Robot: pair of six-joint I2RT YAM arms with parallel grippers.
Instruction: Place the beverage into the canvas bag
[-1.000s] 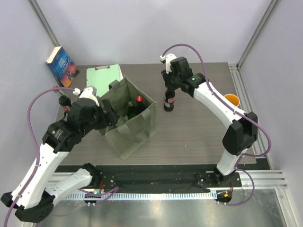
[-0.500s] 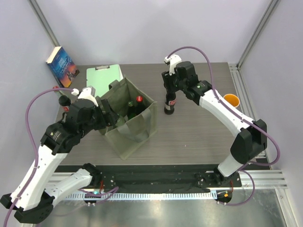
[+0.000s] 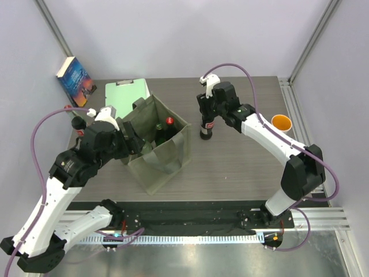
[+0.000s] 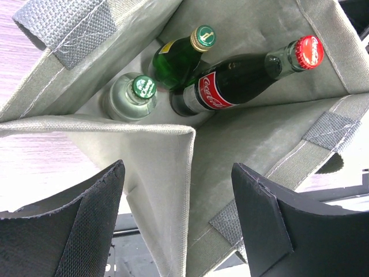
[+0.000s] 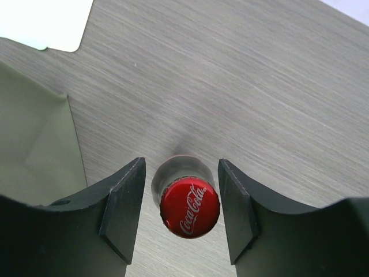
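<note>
The right gripper (image 5: 180, 203) stands open around the Coca-Cola bottle (image 5: 190, 209), its lower body visible; the left gripper (image 4: 179, 202) is wide open over the canvas bag (image 4: 248, 144).

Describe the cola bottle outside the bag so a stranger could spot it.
Find the olive-grey canvas bag mid-table. Just right of it, a dark cola bottle stands upright on the wood, between the open fingers of the right gripper. Its red-capped twin leans inside the bag; this one stands outside.
</note>
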